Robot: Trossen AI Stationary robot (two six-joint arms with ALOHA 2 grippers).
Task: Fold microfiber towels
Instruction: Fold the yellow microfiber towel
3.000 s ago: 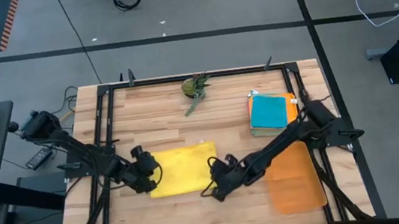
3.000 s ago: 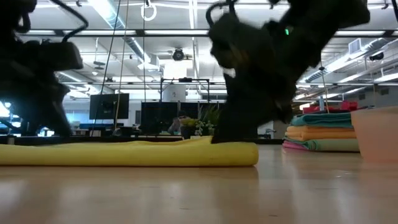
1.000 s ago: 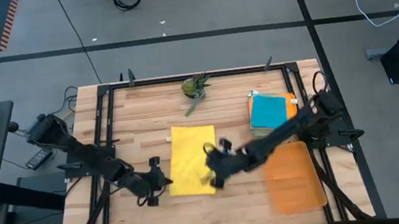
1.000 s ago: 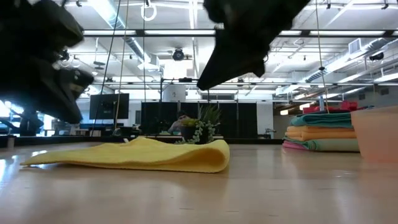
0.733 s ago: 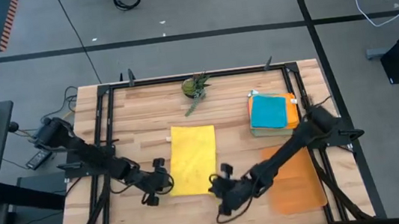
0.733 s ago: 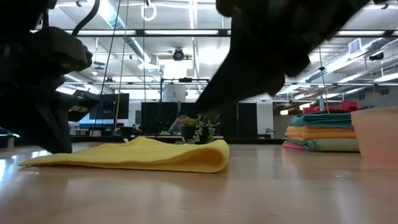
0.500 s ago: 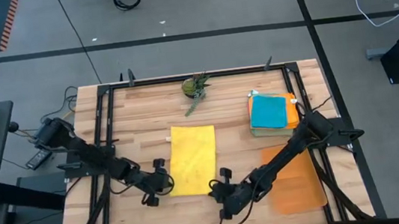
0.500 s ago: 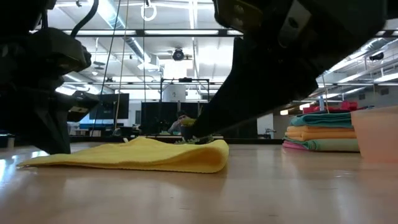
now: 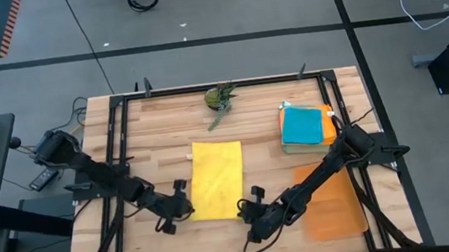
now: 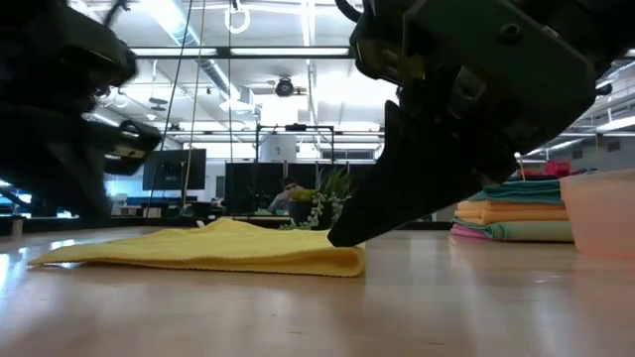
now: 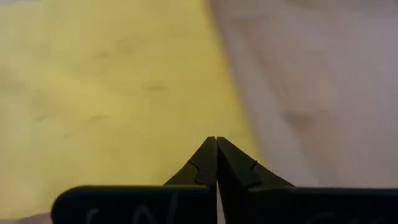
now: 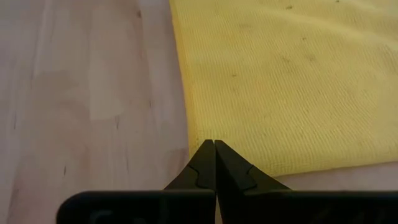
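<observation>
While the yellow towel [image 9: 216,179] lies folded in the middle of the counter [image 9: 165,128], my left end effector [image 9: 184,205] sits at its near left corner, pressed together and holding nothing. My right end effector [image 9: 245,211] is at the near right corner — pressed together too, holding nothing. More towels [image 9: 305,126] sit in a stack far off on my right.

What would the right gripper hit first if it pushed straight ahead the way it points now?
Most likely the folded yellow microfiber towel: the shut right gripper points at the towel's near corner, at its edge. Whether the tips would ride over it or catch the edge is unclear.
</observation>
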